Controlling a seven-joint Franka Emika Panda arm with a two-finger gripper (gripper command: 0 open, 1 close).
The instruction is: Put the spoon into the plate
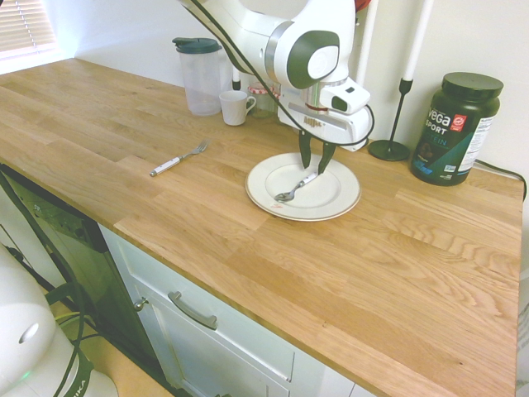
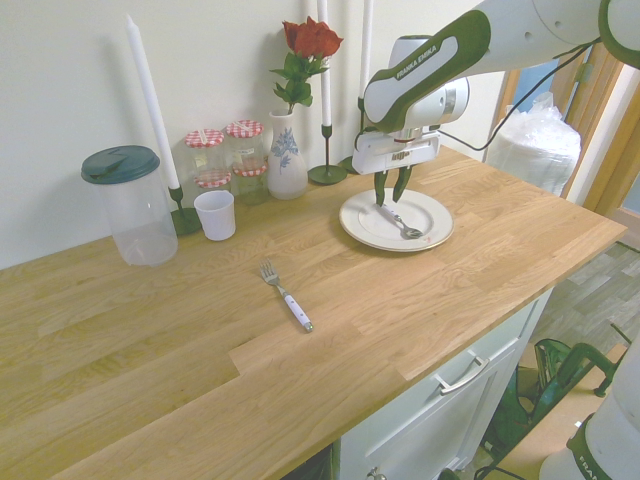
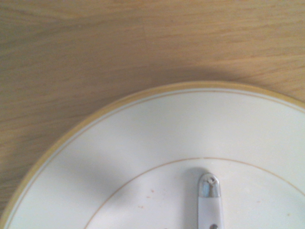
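the spoon (image 1: 297, 188) lies flat inside the plate (image 1: 339, 201), bowl toward the counter's front edge, handle end under me. my gripper (image 1: 315, 165) hangs straight down just above that handle, jaws spread a little and holding nothing. the fork (image 1: 178, 159) lies well apart on the wooden counter (image 1: 397, 265).

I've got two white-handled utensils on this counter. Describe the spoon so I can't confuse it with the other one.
Find the long wooden countertop and the round white plate under the gripper. The spoon lies inside that plate, its shiny bowl toward the counter's front edge. The fork has tines and lies alone on bare wood, well away from the plate.
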